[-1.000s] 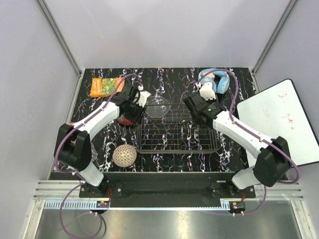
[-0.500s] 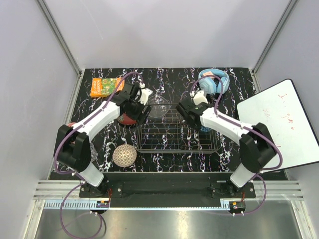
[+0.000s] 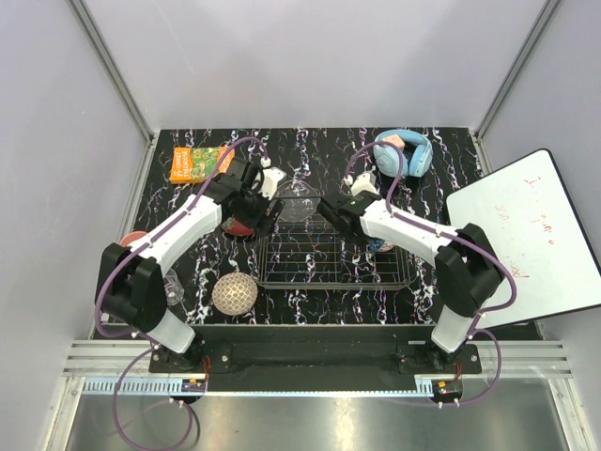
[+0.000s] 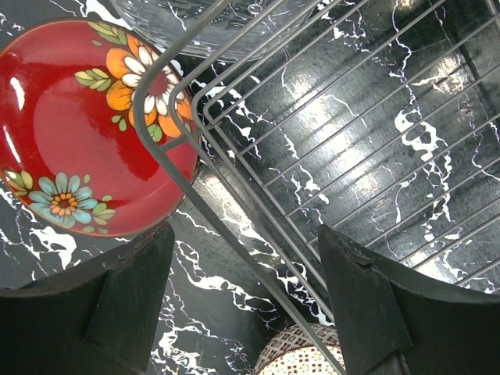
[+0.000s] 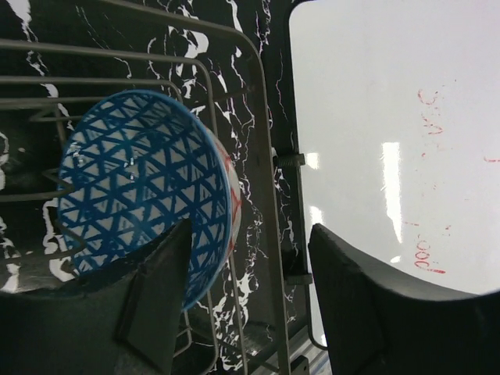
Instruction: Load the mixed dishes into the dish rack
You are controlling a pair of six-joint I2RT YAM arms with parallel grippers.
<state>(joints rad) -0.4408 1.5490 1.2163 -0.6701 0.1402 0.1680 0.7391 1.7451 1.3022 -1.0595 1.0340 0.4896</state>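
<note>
Beige patterned bowl sat nearest the arm bases on the black marbled table, just off the near-left corner of the dish rack. Farther left, the salmon-pink cup showed beside the left arm's elbow. Inside the rack's right end, the blue patterned bowl stood tilted on its edge among the wires. The right gripper hung near it with jaws spread, pinching nothing. The left gripper hovered over the rack's far-left rim, its 2 fingers likewise apart and empty. The glossy red plate lay flat on the table just beside that corner. Beyond it, the clear glass bowl sat at the rack's far edge; whether it rested on the rim could not be told. Farthest back lay 1 orange-green book and the light blue headphones.
</note>
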